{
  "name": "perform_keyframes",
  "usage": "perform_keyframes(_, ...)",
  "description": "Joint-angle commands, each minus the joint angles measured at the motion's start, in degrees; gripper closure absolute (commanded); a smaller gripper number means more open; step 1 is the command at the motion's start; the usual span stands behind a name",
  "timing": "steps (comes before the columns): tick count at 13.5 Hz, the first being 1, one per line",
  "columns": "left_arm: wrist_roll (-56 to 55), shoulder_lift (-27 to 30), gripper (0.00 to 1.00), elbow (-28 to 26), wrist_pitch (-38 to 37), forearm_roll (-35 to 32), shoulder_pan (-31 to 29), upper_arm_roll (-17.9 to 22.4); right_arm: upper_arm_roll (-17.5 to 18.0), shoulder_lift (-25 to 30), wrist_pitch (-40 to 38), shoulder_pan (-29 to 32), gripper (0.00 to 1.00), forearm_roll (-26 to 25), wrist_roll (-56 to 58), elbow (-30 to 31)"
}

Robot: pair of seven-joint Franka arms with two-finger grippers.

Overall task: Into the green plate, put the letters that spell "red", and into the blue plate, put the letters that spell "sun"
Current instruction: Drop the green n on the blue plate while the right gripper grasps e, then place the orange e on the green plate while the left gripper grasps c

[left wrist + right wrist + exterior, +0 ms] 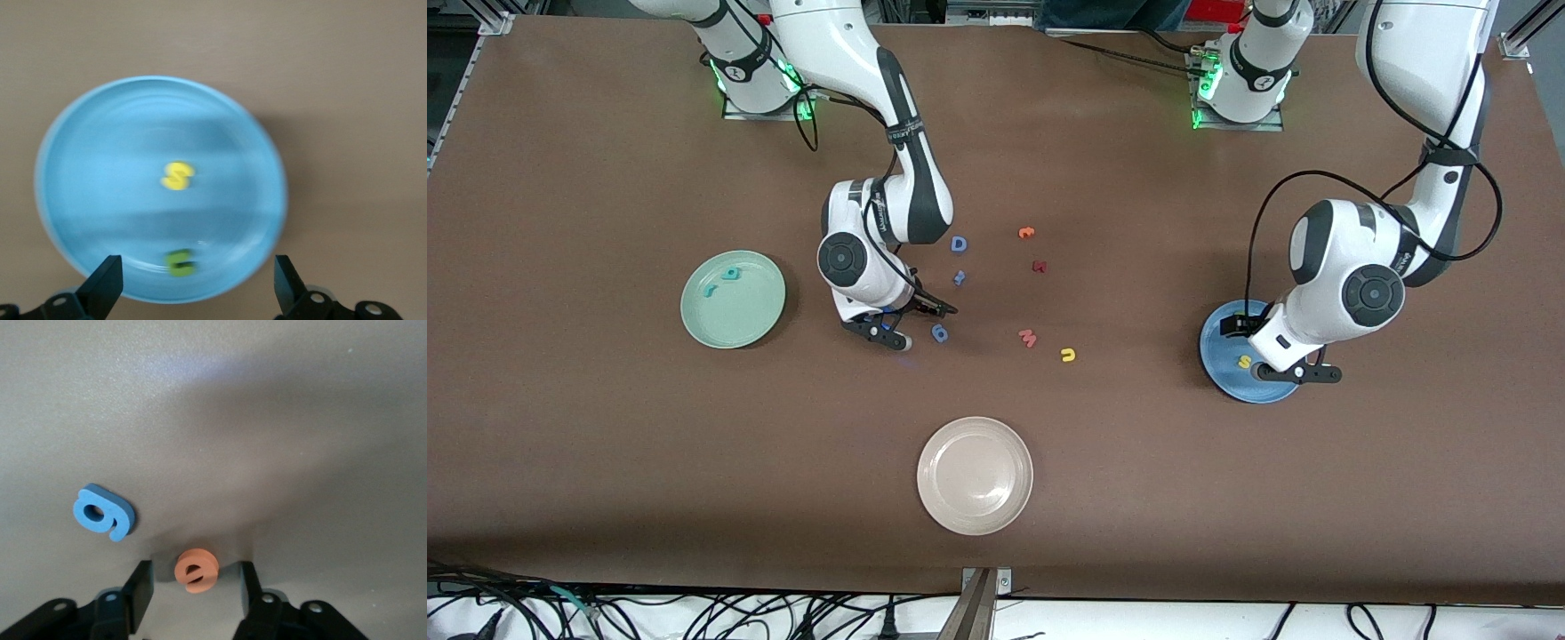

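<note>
**Right end effector straddling the orange "e"; left one released over the blue plate**

Right end effector (193,583): down at the desk (605,444), fingers either side of the orange "e" (196,570), a gap visible on both sides, so not gripped yet and nothing held. Blue looped letter (103,513) lies just beside it, a distractor, close enough to get nudged.

Left end effector (197,287): released, spread wide, empty, hovering over the blue plate (80,133). Yellow "s" (177,176) and green "u" (180,263) lie in that plate.

Green plate (756,302), toward the right arm's end: two teal letters (722,280) in it, so "red" lacks only the "e". Yellow "n" (1068,356) sits on the desk mid-table beside the pink "w" (1028,338); "sun" lacks that one. Beige plate (975,476) nearest the camera, unused. Blue capital D (959,244), orange hooked letter (1026,233) and a dark red letter (1039,266) also loose.

Handling guess: foam, very light, soft, thin. Pinch across the outer edges of the round "e", centred, gently; too hard and it may buckle or flip out.
</note>
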State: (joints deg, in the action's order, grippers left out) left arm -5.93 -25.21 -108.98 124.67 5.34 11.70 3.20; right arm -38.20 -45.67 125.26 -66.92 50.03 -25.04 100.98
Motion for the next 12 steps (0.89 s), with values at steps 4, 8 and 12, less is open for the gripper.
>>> perform_keyframes(4,-14.60,-3.34,0.00,8.23,-0.04,4.77,5.61,-4.24,-0.12,-1.44,0.16,-0.05,0.81,1.38,-0.45,-1.31)
perform_keyframes(8,-21.47,-9.31,0.00,15.08,1.01,3.98,9.56,-5.48,-0.21,-1.35,-0.10,-0.05,0.98,1.12,-0.27,-1.31)
perform_keyframes(12,-25.00,-16.08,0.00,22.65,1.01,-1.89,11.94,-5.48,-4.32,-0.21,-6.05,-0.05,0.98,0.33,0.78,-1.57)
